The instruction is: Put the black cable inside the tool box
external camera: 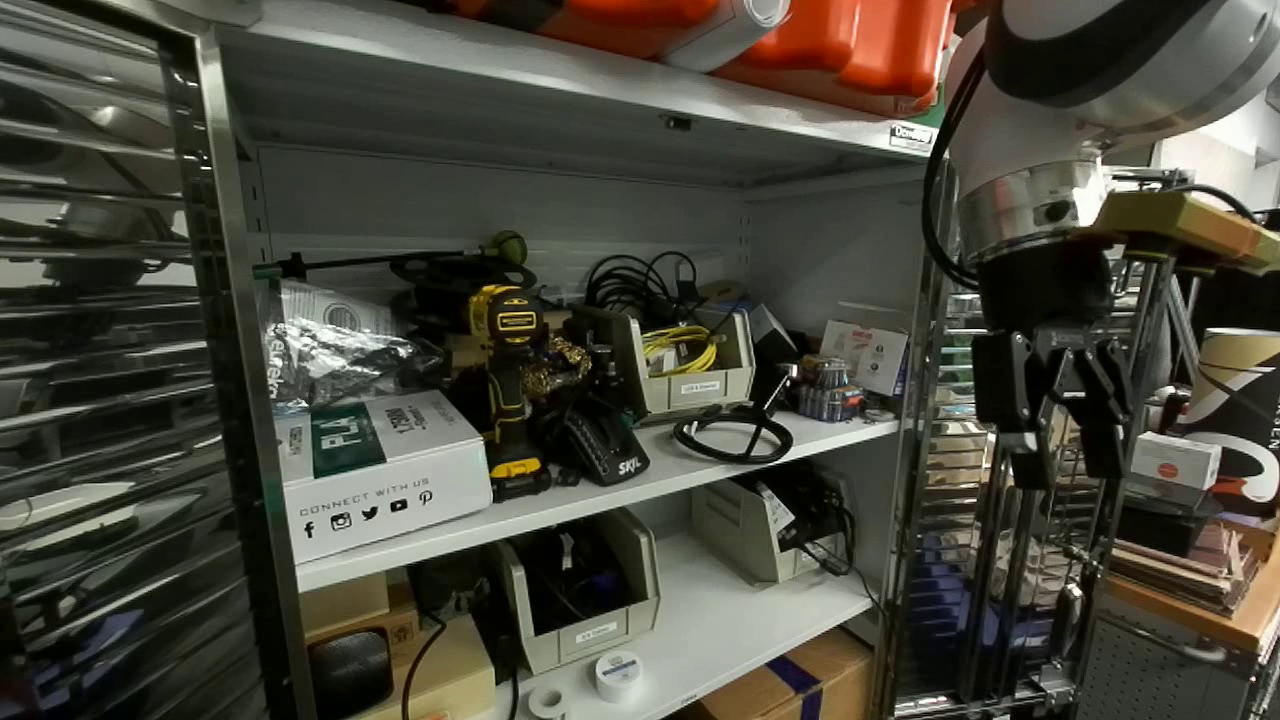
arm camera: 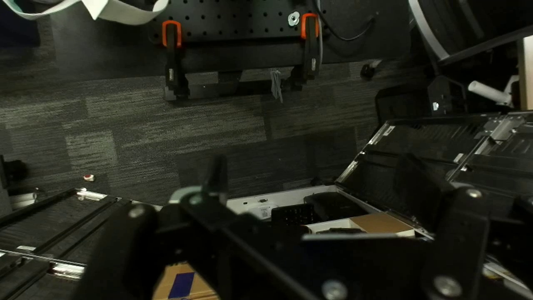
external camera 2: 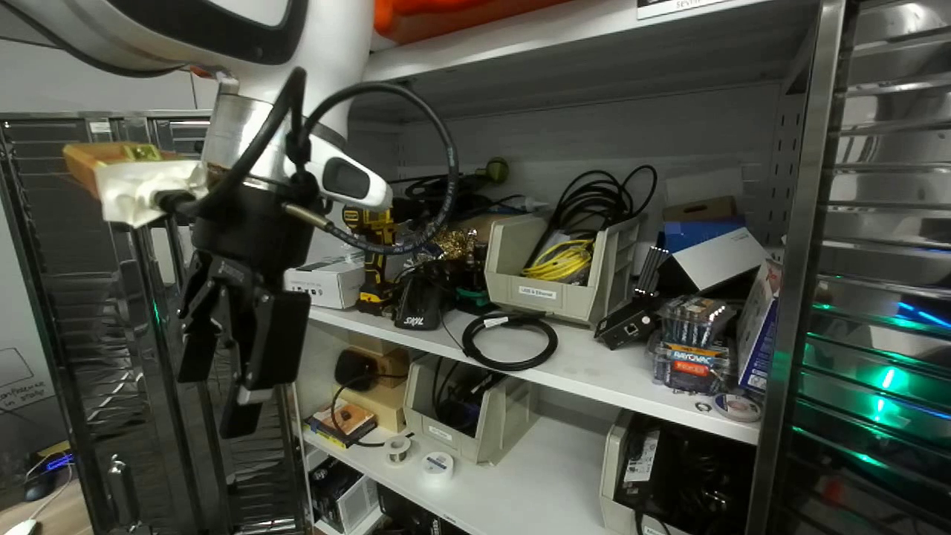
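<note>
1. The top edge cuts off the robot arm (external camera 2: 338,52) in both exterior views.
2. In an exterior view, a black hose (external camera 2: 451,160) hides part of the drill (external camera 2: 375,227).
3. The white tag (external camera 2: 499,322) on the black cord (external camera 2: 511,365) is too small to read.
4. The gripper (arm camera: 314,166) has blurry tips in the wrist view.

I see a white metal shelving cabinet (external camera: 600,185), glossy metal-framed slatted doors (external camera: 100,400) open at both its sides; my feed shows grey patchwork carpet (arm camera: 166,137) before it and green light (external camera 2: 888,380) glinting beside it.
</note>
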`<state>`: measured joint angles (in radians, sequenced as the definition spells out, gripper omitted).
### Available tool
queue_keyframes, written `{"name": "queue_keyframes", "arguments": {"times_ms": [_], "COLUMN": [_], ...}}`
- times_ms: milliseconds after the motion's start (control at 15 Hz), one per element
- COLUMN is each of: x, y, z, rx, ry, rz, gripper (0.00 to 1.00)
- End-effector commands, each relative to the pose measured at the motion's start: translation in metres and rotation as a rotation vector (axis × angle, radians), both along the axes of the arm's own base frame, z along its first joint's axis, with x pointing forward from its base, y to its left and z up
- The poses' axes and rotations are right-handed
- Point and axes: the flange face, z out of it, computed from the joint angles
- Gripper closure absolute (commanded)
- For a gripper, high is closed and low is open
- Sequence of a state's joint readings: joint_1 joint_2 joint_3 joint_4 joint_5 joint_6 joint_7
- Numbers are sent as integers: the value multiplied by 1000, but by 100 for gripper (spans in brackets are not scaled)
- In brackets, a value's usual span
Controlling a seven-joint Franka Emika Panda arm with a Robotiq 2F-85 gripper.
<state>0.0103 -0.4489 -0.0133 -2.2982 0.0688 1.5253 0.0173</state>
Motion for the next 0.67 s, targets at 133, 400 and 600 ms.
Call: {"name": "queue_keyframes", "arguments": {"times_ms": [133, 400, 600], "x": [36, 74, 107], "y": [-6, -9, -14], "z": [-22, -42, -49], "rx": [1, -38, -21], "ry": [-10, -84, -221], "rz": [7, -6, -77], "gripper": [0, 0, 0]}}
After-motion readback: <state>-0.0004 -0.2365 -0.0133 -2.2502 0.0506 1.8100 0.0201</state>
